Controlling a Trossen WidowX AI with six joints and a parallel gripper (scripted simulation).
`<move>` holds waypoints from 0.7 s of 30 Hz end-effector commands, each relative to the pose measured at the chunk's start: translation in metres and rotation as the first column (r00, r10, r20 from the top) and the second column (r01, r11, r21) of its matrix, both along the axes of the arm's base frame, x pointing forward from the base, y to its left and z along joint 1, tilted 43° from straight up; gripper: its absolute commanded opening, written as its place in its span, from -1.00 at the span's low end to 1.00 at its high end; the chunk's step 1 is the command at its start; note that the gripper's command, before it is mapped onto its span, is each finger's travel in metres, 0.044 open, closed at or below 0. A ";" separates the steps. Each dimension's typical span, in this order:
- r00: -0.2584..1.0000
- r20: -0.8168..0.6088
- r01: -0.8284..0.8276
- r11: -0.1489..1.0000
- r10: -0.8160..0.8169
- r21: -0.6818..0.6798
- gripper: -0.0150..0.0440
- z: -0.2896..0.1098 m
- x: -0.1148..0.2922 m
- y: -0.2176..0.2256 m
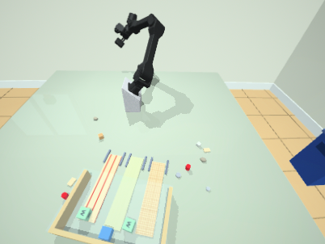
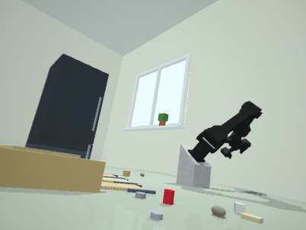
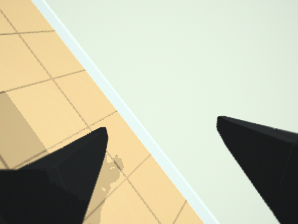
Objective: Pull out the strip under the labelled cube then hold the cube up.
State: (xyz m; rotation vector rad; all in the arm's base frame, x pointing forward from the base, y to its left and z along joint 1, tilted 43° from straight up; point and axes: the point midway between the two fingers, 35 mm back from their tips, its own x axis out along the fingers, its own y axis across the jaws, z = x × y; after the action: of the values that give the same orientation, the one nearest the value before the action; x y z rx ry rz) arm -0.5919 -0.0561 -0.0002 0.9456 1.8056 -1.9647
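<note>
Three strips lie side by side inside a tan frame (image 1: pixel 73 199) (image 2: pixel 49 171) at the table's near end: a red-striped strip (image 1: pixel 103 183), a pale green strip (image 1: pixel 128 187) and an orange grid strip (image 1: pixel 153 198). A mint cube with a zigzag mark (image 1: pixel 83 212) sits on the near end of the red-striped strip. A second marked mint cube (image 1: pixel 128 224) sits at the pale green strip's right edge. A plain blue cube (image 1: pixel 106 233) sits at the green strip's near end. My gripper (image 1: pixel 120 35) (image 2: pixel 234 149) (image 3: pixel 161 127) is open and empty, raised high above the far side of the table, far from the strips.
The arm stands on a grey pedestal (image 1: pixel 132 100) (image 2: pixel 192 171). Small loose pieces are scattered: red cylinders (image 1: pixel 187 166) (image 1: pixel 64 195) (image 2: pixel 168 196), tan blocks (image 1: pixel 101 136) (image 1: pixel 207 149), pebbles (image 1: pixel 95 119) (image 1: pixel 203 159), grey discs (image 1: pixel 178 174). A blue bin (image 1: pixel 313 161) stands off the right edge.
</note>
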 end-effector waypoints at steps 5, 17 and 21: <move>0.996 -0.008 -0.095 0.992 0.094 -0.087 0.86 0.006 0.017 -0.064; 0.921 -0.006 -0.364 0.856 0.389 -0.367 0.86 0.023 0.121 -0.247; 0.874 0.007 -0.430 0.778 0.486 -0.459 0.86 0.029 0.174 -0.299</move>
State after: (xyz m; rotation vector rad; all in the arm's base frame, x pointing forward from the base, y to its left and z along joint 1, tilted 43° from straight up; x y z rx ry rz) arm -0.4536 -0.3206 0.0192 0.4712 1.3532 -1.8591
